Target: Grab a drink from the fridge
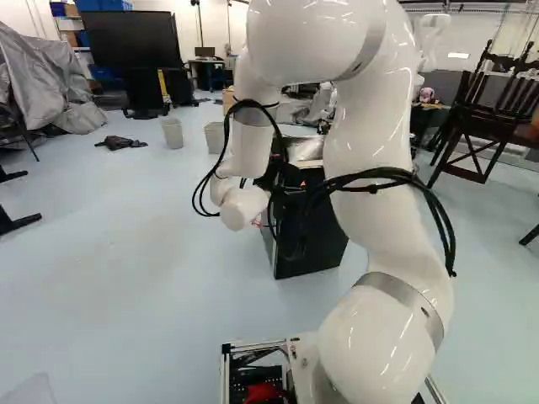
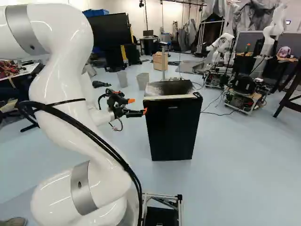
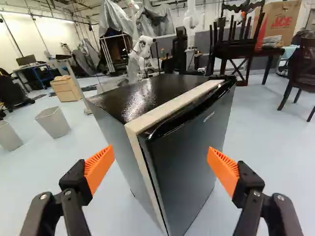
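The task looks to be in its opening stage: the end effector [image 3: 160,164] is close to the fridge [image 2: 171,127], which stands at the centre of the right base view, its door [image 3: 189,162] seemingly shut. The two fingers are spread wide with nothing gripped, the fridge's near corner ahead of them. No drink shows; presumably it is inside. Opening the door, reaching in and taking the drink out all remain. The fridge is a squat box with a glossy black top, a pale band [image 3: 170,106] along its front edge and a smooth, dark door under a curved black lip. The orange pads [image 3: 98,168] are finely ribbed.
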`<state>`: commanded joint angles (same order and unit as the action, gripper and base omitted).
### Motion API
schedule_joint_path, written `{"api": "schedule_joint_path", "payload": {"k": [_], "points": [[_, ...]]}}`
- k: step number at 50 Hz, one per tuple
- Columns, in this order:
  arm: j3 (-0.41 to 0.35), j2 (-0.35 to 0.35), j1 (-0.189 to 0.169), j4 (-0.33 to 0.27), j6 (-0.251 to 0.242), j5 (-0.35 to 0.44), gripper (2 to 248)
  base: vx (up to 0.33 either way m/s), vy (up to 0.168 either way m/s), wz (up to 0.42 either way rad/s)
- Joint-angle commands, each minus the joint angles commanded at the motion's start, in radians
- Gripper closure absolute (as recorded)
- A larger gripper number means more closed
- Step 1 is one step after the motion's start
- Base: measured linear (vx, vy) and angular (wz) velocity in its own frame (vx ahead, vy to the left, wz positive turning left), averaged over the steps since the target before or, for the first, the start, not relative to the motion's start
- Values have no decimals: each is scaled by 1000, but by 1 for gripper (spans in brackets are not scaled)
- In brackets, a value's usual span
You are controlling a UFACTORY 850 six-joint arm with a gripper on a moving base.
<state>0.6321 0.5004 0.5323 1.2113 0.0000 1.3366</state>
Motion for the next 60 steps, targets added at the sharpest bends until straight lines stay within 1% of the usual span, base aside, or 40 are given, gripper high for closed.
{"api": "schedule_joint_path", "payload": {"k": [10,40,60], "points": [[26,26,-7,21,0,0,3,0,0,0],[66,51,-20,83,0,0,3,0,0,0],[101,72,-31,87,0,0,3,0,0,0]]}}
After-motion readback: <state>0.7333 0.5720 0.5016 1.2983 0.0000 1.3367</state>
